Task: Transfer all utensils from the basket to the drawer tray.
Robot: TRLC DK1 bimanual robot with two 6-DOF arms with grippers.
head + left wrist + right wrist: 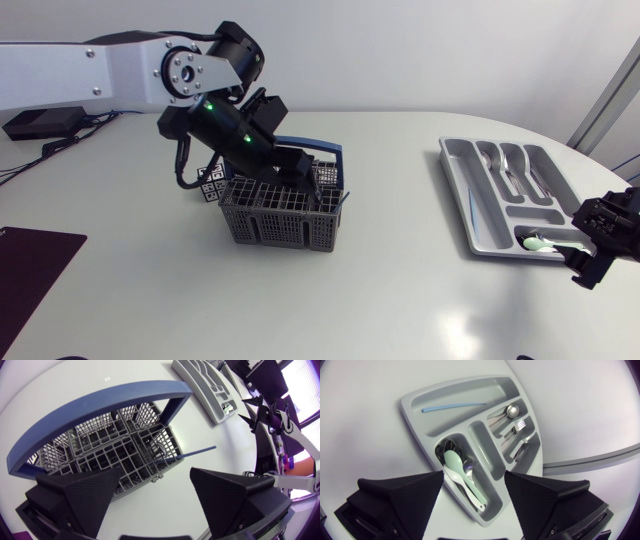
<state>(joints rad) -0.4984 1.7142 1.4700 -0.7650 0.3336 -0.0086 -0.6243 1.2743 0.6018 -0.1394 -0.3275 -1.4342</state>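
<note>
At the table's near right edge, the right gripper (588,255) is pictured with its fingers spread wide and nothing held between them, poised over the near end of the drawer tray (447,155). In the right wrist view, the tray compartment directly ahead of that gripper (474,477) is shown holding a mint spoon (456,467) laid beside a metal spoon (467,467). Forks (520,425) and further metal cutlery are sorted into the shorter compartments beyond. A pale blue stick (454,407) is laid alone in the long compartment on the tray's far side.

Farther left, toward the middle of the table, the dark grey basket (280,215) is seen standing upright under its blue handle (312,146). The left gripper (305,172) is held just above the basket's rim, jaws parted and empty. From the left wrist view, a dark blue stick (192,452) is seen jutting from one of the basket's cells past the rim, ahead of the open fingers (95,492) and touched by neither. The other cells in view cannot be checked for contents.

A checkered marker block (210,187) is placed just behind the basket, a dark purple mat (30,265) lies at the table's left edge, and a black box (40,122) is set at the far left.
</note>
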